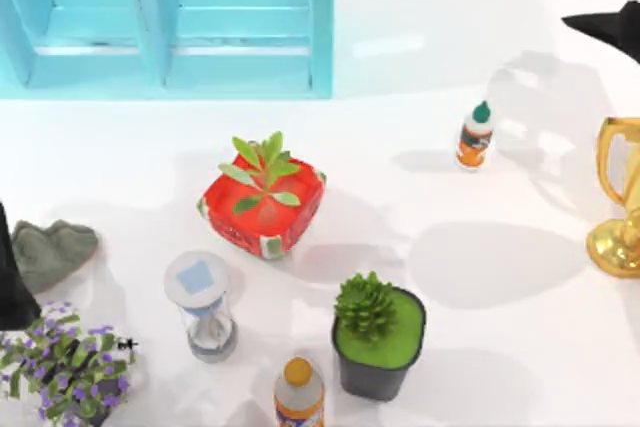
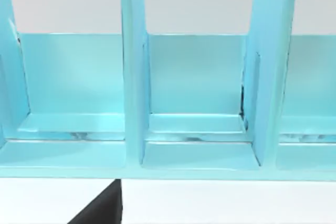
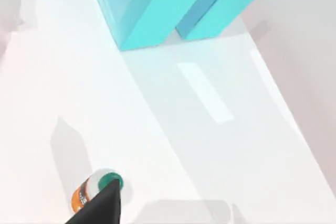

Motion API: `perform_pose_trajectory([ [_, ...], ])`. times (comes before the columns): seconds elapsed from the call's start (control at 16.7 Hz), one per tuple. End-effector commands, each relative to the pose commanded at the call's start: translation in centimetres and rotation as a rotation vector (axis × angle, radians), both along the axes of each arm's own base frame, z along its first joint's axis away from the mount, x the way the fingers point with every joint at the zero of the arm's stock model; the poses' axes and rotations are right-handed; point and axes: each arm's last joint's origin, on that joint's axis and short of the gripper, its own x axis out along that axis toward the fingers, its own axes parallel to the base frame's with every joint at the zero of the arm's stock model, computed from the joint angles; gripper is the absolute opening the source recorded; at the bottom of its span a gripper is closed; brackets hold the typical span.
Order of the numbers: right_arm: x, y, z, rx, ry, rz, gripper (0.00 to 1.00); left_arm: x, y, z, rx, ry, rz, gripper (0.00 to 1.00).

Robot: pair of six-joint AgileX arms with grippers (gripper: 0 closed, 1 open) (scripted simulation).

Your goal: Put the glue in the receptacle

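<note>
Standing upright on open table, glue (image 1: 476, 135) well apart from the receptacle (image 1: 320, 22), right fingers' state indiscernible.

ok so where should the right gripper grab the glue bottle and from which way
Probably around the white body, near the orange label band, coming down from above. The glue stands upright on the table with open space all round, and its dark-green cap tapers to a point that would likely slip from the fingers. The right wrist view looks at a slant on the glue, so the right arm seems off to its right.
</note>
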Motion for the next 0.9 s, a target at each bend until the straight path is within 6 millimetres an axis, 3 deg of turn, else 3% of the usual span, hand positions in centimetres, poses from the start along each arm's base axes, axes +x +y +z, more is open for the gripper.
perform_pose_trajectory([
  [0.24, 7.6, 0.4, -5.5, -0.038, 0.124, 0.227, 1.00, 0.0, 0.0, 0.0, 0.000, 0.000, 0.000, 1.00],
  [0.42, 10.8, -0.3, -11.0, -0.019, 0.238, 0.345, 1.00, 0.0, 0.0, 0.0, 0.000, 0.000, 0.000, 1.00],
  [0.66, 12.0, -2.4, -16.5, 0.042, 0.383, 0.415, 1.00, 0.0, 0.0, 0.0, 0.000, 0.000, 0.000, 1.00],
  [0.9, 11.8, -3.8, -17.8, 0.075, 0.437, 0.420, 1.00, 0.0, 0.0, 0.0, 0.000, 0.000, 0.000, 1.00],
])
